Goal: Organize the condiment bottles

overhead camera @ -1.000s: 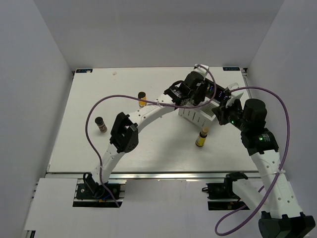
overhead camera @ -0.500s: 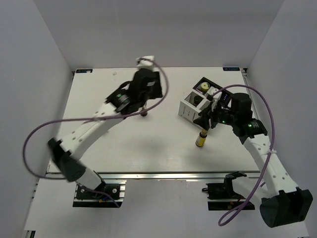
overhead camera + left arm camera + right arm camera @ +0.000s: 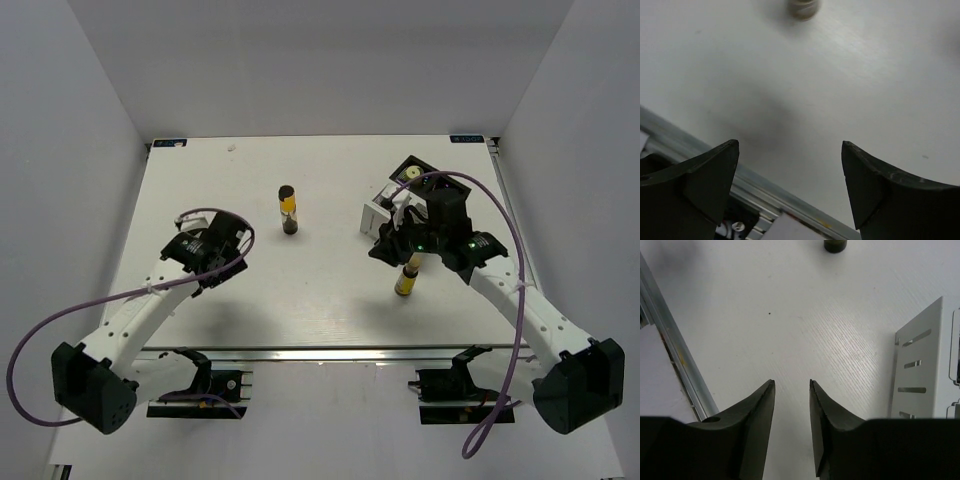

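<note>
1. The left pincer (image 3: pixel 790 145) hangs in the lower left of the overhead view, over the bare white worktop (image 3: pixel 330 170). Its fingers are wide apart and grip nothing. We judge it is moving clear of the other arm.
2. The right pincer (image 3: pixel 791 382) has its fingers nearly together, with a narrow gap and nothing in it. It hovers right of centre, beside the white slatted rack (image 3: pixel 378 218).
3. The amber-yellow bottle with the dark neck (image 3: pixel 406 281) stands just below that pincer, outside the rack. We take it for the likely next pick, and the fingers would have to spread first.
4. The squat cream jar (image 3: pixel 411 174) sits in a dark-edged compartment at the rack's upper end, so we count it as sorted.
5. The slim yellow bottle with the black cap (image 3: pixel 288 204) stands at upper centre, well apart from the rack and not yet sorted. The short dark shape (image 3: pixel 291 226) below the yellow is the bottle's own lower part.
</note>
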Action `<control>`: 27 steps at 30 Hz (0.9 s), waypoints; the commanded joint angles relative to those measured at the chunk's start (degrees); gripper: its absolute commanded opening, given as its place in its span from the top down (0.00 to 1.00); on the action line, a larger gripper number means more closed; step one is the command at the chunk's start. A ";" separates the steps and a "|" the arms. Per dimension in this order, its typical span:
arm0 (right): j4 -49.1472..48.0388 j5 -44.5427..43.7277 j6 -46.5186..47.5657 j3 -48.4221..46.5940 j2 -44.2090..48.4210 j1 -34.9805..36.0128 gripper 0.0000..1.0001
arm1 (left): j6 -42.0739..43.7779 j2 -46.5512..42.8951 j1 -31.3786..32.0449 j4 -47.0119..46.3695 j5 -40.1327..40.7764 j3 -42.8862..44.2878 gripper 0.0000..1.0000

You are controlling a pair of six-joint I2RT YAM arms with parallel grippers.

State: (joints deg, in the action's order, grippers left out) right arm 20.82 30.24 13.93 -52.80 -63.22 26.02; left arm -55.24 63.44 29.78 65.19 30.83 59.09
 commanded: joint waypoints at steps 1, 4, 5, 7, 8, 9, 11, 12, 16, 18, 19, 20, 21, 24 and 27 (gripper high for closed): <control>-1.13 -1.76 -0.40 -3.62 -1.55 0.26 0.59 | 0.81 -0.51 -7.95 -0.30 -1.72 -5.46 0.06; -1.48 -1.68 -0.22 -3.81 -1.73 0.17 0.56 | 7.31 0.36 -14.98 -6.36 -4.45 -6.44 0.06; -1.66 -1.50 -0.22 -3.81 -1.73 0.17 0.55 | 9.00 1.06 -16.75 -7.96 -5.33 -6.62 0.06; -1.92 -1.50 -0.31 -3.46 -1.29 0.17 0.54 | 13.55 3.52 -20.79 -13.14 -7.61 -6.71 0.05; -1.92 -1.50 -0.40 -3.37 -1.20 0.17 0.54 | 14.80 4.40 -21.77 -14.90 -8.24 -6.53 0.05; -1.92 -1.50 -0.40 -3.19 -0.94 0.17 0.54 | 16.21 6.24 -22.57 -18.57 -9.02 -6.18 0.05; -1.92 -1.85 -0.40 -3.02 -0.59 0.26 0.53 | 18.94 8.44 -23.72 -21.49 -11.21 -5.92 0.05; -1.92 -1.94 -0.40 -2.93 -0.33 0.17 0.53 | 19.73 9.67 -25.02 -23.33 -12.10 -4.79 0.05; -1.92 -3.08 -0.14 -2.75 0.55 0.17 0.53 | 22.54 17.31 -25.21 -25.63 -14.39 -0.57 0.06; -2.01 -3.34 0.04 -2.58 0.90 0.17 0.53 | 23.16 18.82 -25.21 -27.12 -14.66 0.32 0.06; -2.10 -3.52 0.04 -2.49 0.91 0.17 0.53 | 23.69 19.52 -25.38 -27.48 -14.57 1.02 0.06; -2.10 -3.61 0.13 -2.40 0.91 0.08 0.53 | 24.04 20.66 -25.47 -27.83 -14.48 1.55 0.07; -2.01 -3.70 0.13 -2.40 0.99 0.08 0.53 | 24.30 21.19 -25.73 -28.01 -14.48 1.99 0.08; -1.92 -4.13 0.39 -2.66 0.91 0.17 0.53 | 25.27 22.78 -26.44 -28.01 -14.31 3.57 0.22; -1.92 -4.31 0.57 -3.10 0.73 -0.09 0.53 | 25.62 22.87 -26.62 -28.18 -14.39 3.58 0.39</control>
State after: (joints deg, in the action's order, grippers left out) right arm 20.78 26.72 13.96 -53.87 -63.44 26.00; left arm -31.05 87.11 3.70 38.30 16.91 60.80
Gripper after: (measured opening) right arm 0.471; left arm 0.637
